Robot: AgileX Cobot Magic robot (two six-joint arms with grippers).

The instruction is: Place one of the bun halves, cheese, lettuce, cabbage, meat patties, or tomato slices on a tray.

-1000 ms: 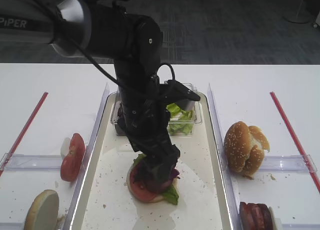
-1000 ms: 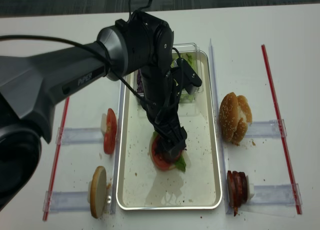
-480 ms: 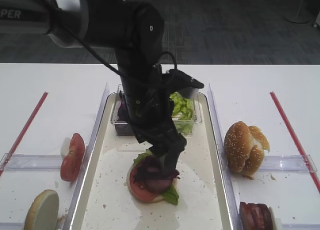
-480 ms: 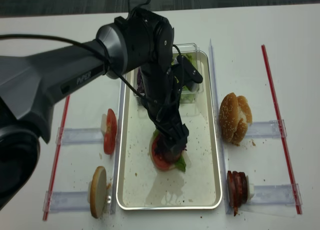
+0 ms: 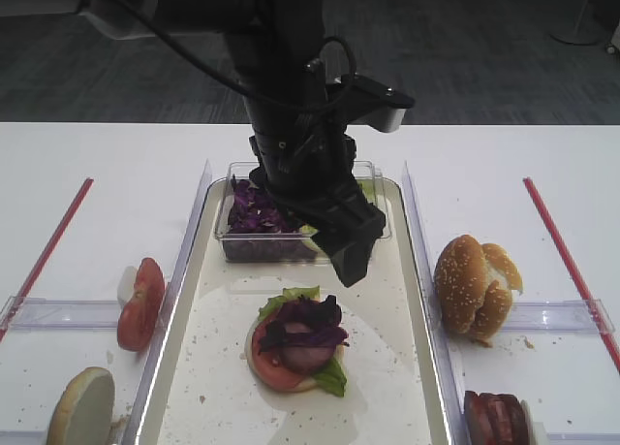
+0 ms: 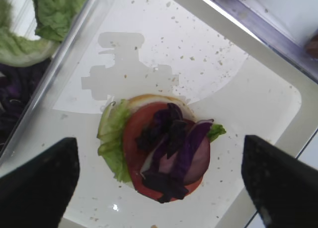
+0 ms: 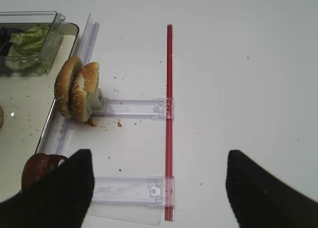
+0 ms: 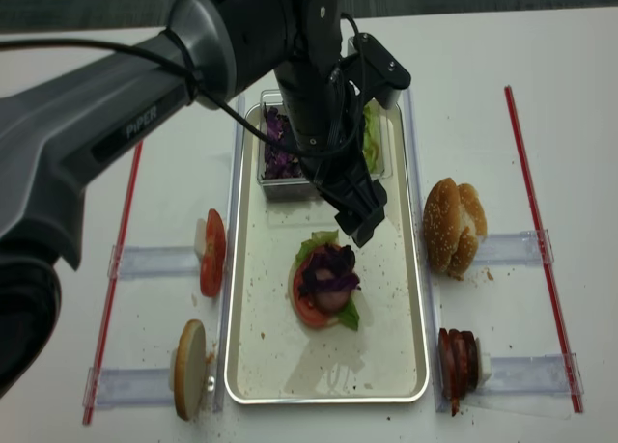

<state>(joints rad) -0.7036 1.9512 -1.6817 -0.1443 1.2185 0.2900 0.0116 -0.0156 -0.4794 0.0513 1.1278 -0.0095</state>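
A: Dark purple shredded cabbage clump now down on the stack! Sitting on the bright red tomato slice, crinkly light green lettuce leaf poking out beneath, pale bun base only just visible at the rim. All of it below, in front and to the left of the fingertips, on the off-white crumb-speckled floor of the long silvery-rimmed tray.

B: And the black left gripper? A second ago buried in that stack, now lifted clear. Jaws spread as wide as possible, nothing between them. Nothing clinging to the fingers either, from the wrist view.

A: So a clean release. Looks like the cabbage step finished. Behind the gripper, the small clear plastic tub with more purple shreds and green leaves, untouched for now.

B: Further out to the gripper's left, spare tomato slices upright in a clear holder, and a bun half on edge. Off to its right, sesame-seeded golden bun halves leaning together, and the pinkish-brown meat patties stacked on edge nearer the front.

A: Black right gripper parked over that side, jaws apart, empty.

B: Probably patty or top bun next, by the look of it. Cheese nowhere to be seen.
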